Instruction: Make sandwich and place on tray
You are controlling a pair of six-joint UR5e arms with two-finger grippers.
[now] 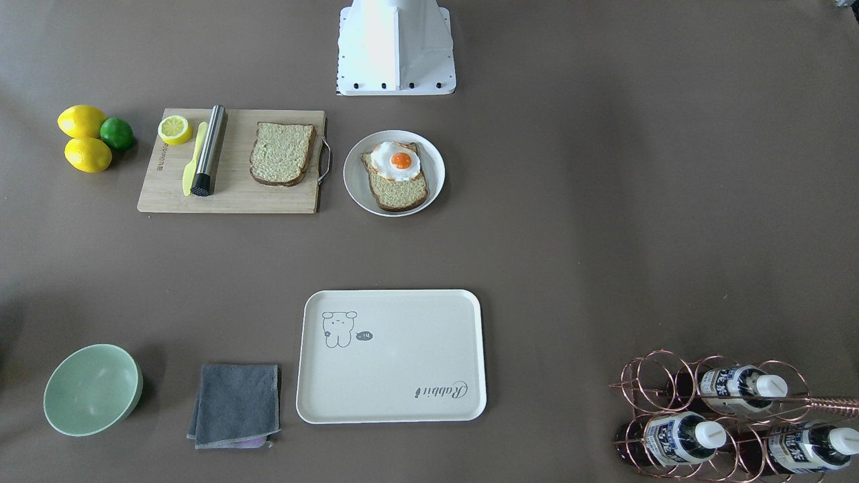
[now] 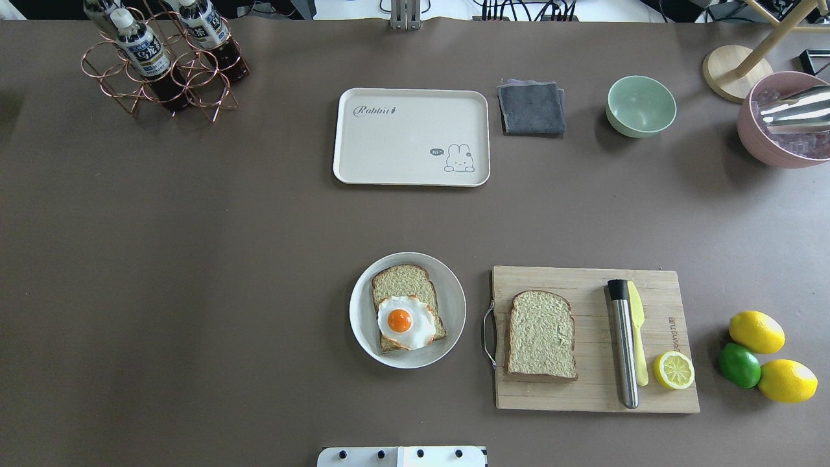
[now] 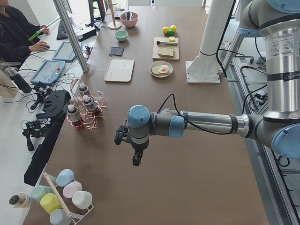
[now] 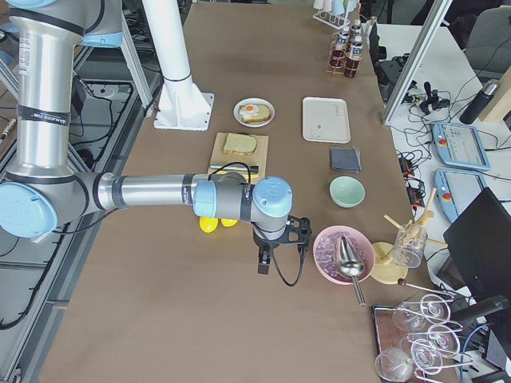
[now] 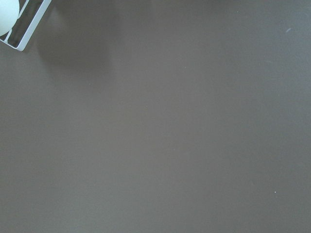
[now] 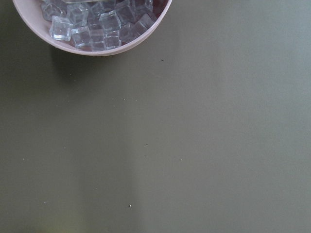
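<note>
Robot base sits nearest in overhead view. Just beyond it the white plate carries one bread slice, tan w/ brown crust. A fried egg lies on that slice's near half, orange yolk up. The 2nd slice lies flat on the wooden cutting board just R of plate, not touching it, so the sandwich isn't stacked. Well beyond plate, toward far edge, is the cream tray, rounded corners, surface bare. A wide strip of brown bench runs btwn plate and tray. Front-facing view cuts off the pink ice bowl that overhead shows far R of plate. Only side views show the arms: L gripper and R gripper hang over the bench ends, well away from plate. Can't tell if fingers are apart or together.
</note>
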